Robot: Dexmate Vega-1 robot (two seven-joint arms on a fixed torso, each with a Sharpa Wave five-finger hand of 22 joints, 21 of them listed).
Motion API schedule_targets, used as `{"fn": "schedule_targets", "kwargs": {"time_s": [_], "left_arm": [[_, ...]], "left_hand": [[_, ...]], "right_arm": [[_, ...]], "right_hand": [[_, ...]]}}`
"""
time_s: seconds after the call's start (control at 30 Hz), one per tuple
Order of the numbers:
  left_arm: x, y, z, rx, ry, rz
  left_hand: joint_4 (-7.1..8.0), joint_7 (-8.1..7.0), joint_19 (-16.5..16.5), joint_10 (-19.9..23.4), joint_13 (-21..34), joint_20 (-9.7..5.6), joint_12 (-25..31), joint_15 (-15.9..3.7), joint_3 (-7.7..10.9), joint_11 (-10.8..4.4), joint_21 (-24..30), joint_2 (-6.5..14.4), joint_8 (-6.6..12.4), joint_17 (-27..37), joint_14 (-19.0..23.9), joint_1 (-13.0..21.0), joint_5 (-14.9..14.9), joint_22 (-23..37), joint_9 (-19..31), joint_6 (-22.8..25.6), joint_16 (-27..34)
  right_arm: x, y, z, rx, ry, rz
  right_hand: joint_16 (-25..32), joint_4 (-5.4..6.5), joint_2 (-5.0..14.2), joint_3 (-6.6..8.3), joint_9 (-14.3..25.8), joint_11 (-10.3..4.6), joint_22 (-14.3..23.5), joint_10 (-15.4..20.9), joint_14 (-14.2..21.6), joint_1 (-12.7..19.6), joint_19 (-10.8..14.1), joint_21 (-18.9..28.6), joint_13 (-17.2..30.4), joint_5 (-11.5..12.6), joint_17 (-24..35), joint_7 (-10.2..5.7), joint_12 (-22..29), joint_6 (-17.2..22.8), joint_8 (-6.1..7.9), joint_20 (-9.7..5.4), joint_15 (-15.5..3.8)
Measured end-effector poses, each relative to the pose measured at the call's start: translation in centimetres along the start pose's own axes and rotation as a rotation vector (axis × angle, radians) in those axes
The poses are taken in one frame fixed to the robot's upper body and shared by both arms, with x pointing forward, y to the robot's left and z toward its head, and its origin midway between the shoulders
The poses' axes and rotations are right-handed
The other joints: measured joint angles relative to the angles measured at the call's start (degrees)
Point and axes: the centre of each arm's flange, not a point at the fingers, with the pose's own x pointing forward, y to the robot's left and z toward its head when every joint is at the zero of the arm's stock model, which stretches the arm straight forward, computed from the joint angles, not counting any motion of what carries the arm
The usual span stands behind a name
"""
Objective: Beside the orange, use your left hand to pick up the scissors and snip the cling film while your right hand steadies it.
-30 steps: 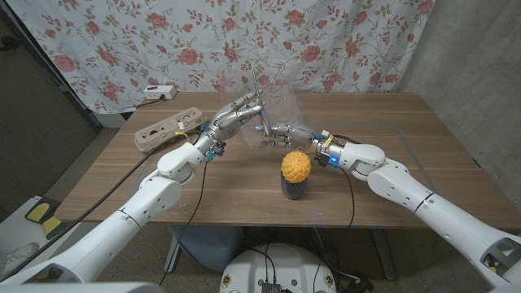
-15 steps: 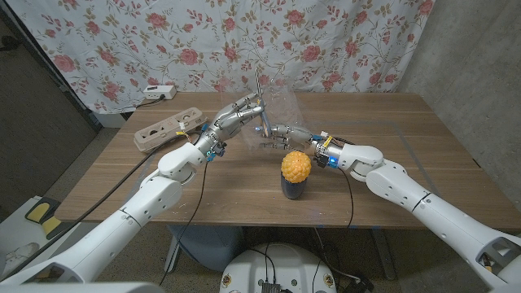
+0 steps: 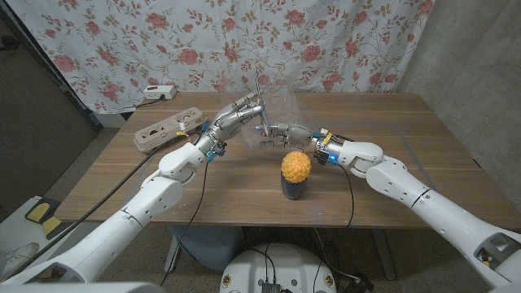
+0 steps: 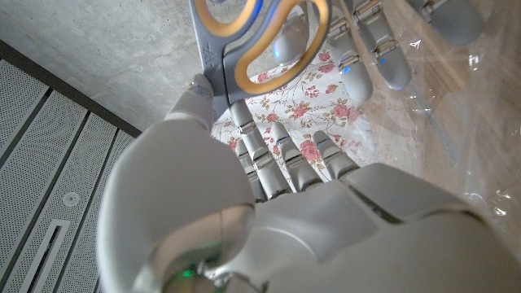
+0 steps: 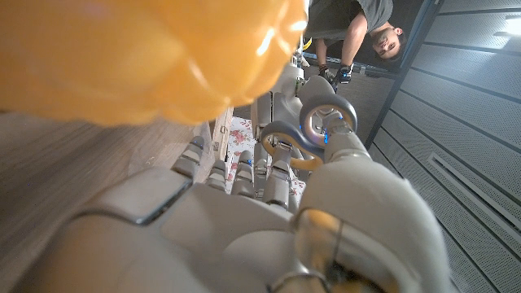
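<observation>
Head view evenly lit, soft diffuse light from above, sharp throughout; only faint shadows on the table (image 3: 122,175), the corners somewhat dimmer. Left wrist view: left hand (image 4: 309,220) close to lens, soft and slightly blurred, with small glints off the cling film (image 4: 480,138). Right wrist view: orange (image 5: 138,53) very near the lens, out of focus and glaring bright yellow; right hand (image 5: 269,220) blurred, lines bend toward the frame edges.

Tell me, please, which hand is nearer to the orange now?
Right. The right hand reaches just behind the orange; the left hand, holding the scissors, is farther back and to the left.
</observation>
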Motion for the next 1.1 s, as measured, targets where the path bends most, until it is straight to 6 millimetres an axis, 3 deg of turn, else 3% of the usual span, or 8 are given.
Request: {"fn": "schedule_targets", "kwargs": {"time_s": [1.1], "left_arm": [[1.4, -1.8, -0.8, -0.026, -0.039, 0.018]], "left_hand": [[-0.01, -1.54, -0.1, 0.0, -0.3, 0.12, -0.7, 0.03, -0.01, 0.02, 0.0, 0.2, 0.0, 0.5, 0.0, 0.7, -0.3, 0.0, 0.0, 0.9, 0.7]], "right_arm": [[-1.7, -1.4, 0.9, -0.039, 0.02, 0.009]], "right_hand": [[0.0, -0.12, -0.22, -0.39, 0.6, 0.0, 0.0, 0.0, -0.3, 0.2, 0.0, 0.0, -1.3, 0.0, 0.0, -0.32, 0.0, 0.9, 0.0, 0.0, 0.3]]}}
